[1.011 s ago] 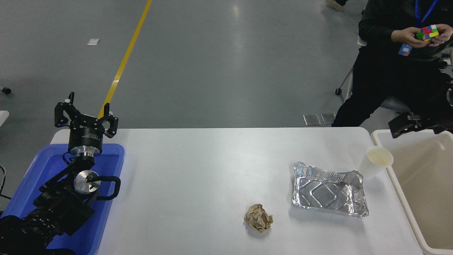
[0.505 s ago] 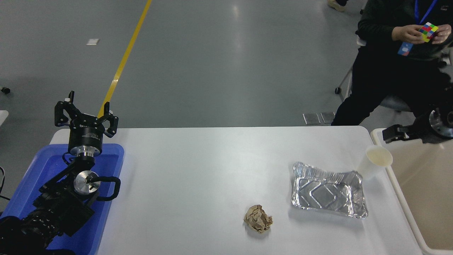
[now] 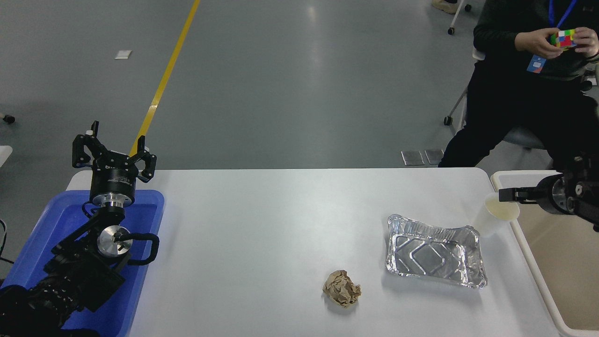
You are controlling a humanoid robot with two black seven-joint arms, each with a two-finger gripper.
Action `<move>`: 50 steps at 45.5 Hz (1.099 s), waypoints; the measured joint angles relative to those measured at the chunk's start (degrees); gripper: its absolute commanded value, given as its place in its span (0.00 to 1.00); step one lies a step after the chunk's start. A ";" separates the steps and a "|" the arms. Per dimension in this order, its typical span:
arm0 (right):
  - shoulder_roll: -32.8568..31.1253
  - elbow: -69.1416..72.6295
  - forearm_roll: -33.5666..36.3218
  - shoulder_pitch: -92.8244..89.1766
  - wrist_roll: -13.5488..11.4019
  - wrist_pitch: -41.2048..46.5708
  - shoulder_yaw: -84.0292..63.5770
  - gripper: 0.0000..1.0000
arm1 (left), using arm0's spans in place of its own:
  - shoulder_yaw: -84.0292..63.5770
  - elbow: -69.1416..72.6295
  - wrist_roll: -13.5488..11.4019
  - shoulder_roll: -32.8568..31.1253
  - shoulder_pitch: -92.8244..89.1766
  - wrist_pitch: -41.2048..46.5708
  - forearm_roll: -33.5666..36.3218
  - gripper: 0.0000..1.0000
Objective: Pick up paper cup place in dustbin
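The right gripper (its opening couldn't be made out) hung over the smooth, tapered white paper cup's round rim.

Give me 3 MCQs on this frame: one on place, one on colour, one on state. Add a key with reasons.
1. Where is the paper cup?
A. Inside the dustbin
B. On the table between the foil tray and the dustbin
C. In the blue tray

2. What colour is the crumpled paper ball?
A. Brown
B. White
C. Blue

3. How does the paper cup stand?
A. Crushed flat
B. Lying on its side
C. Upright, open rim up

Key:
1 B: the cup sits on the table, beyond the far right corner of the foil tray and beside the rim of the dustbin.
2 A: the ball is tan-brown against the white top.
3 C: its round rim and cream inside face up; the right end effector is at the rim, and no grip shows.
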 measured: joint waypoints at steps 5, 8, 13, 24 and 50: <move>0.51 -0.98 -0.01 -1.33 0.32 -1.45 0.12 1.00 | 0.00 0.00 0.00 0.00 0.00 0.00 0.00 0.99; 0.73 -1.41 0.00 -1.89 0.45 -2.07 0.23 1.00 | 0.00 0.00 0.00 0.00 0.00 0.00 0.00 0.99; 1.02 -1.86 0.10 -2.69 0.61 -2.78 0.33 0.98 | 0.02 0.00 0.00 -0.01 0.00 0.00 0.00 0.99; 1.37 -2.12 0.56 -3.47 0.75 -3.47 0.75 0.82 | 0.02 0.00 0.01 -0.02 -0.01 0.00 0.00 0.99; 2.74 -2.06 0.82 -4.87 0.69 -3.50 2.61 0.44 | 0.00 0.00 0.01 -0.03 -0.01 0.00 0.00 0.99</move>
